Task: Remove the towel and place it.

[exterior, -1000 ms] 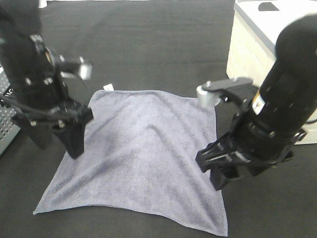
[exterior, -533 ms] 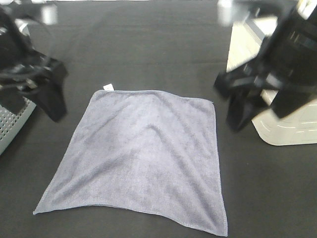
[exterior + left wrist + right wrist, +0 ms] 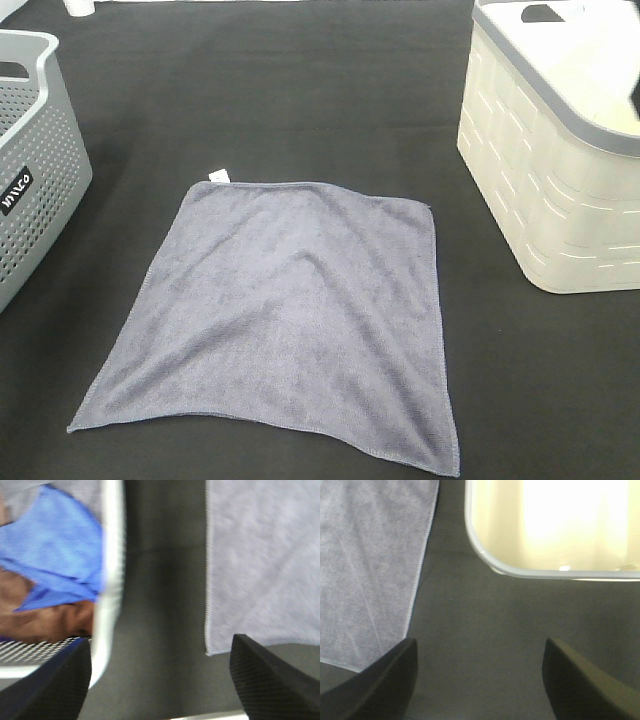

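The towel (image 3: 290,315) is a greyish-purple square cloth lying spread flat on the black table, with a small white tag (image 3: 219,176) at its far left corner. Only a sliver of my right arm shows in the high view, at its right edge. In the left wrist view my left gripper (image 3: 160,680) hangs open above the bare table, between the towel's edge (image 3: 260,565) and the grey basket; nothing is between its fingers. My right gripper (image 3: 480,677) is open too, above the table between the towel (image 3: 370,560) and the cream bin, and holds nothing.
A grey perforated basket (image 3: 35,160) stands at the left edge; in the left wrist view its rim (image 3: 111,580) shows with blue and brown cloths (image 3: 55,565) inside. A cream bin (image 3: 560,150) with a grey rim stands at the right; its inside (image 3: 560,525) looks empty.
Both arms have risen away from the towel's sides and the left one has left the high view; a bit of the right one still shows at its edge. The towel lies as it did before.
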`<action>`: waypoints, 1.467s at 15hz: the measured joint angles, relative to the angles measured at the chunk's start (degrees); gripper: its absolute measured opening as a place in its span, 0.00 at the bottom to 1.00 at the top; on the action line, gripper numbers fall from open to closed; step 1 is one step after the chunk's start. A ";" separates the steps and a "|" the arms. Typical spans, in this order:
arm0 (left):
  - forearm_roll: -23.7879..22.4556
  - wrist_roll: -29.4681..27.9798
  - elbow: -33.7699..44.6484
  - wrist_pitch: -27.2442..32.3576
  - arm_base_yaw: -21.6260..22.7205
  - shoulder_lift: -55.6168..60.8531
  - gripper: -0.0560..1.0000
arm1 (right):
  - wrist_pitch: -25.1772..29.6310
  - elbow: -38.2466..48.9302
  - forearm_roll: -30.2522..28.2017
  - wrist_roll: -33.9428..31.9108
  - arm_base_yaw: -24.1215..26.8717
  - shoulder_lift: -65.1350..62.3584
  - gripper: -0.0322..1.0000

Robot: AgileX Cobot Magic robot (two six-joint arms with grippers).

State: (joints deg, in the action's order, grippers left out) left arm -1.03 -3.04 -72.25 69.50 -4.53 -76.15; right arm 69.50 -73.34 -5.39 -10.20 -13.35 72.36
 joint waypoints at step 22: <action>3.27 8.82 39.13 -2.29 5.16 71.22 0.73 | -3.32 44.75 5.39 13.24 0.46 -68.58 0.69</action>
State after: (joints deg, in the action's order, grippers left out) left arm 2.23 5.79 -33.12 67.21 0.63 -4.93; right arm 66.18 -28.59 0.00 3.04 -12.89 3.78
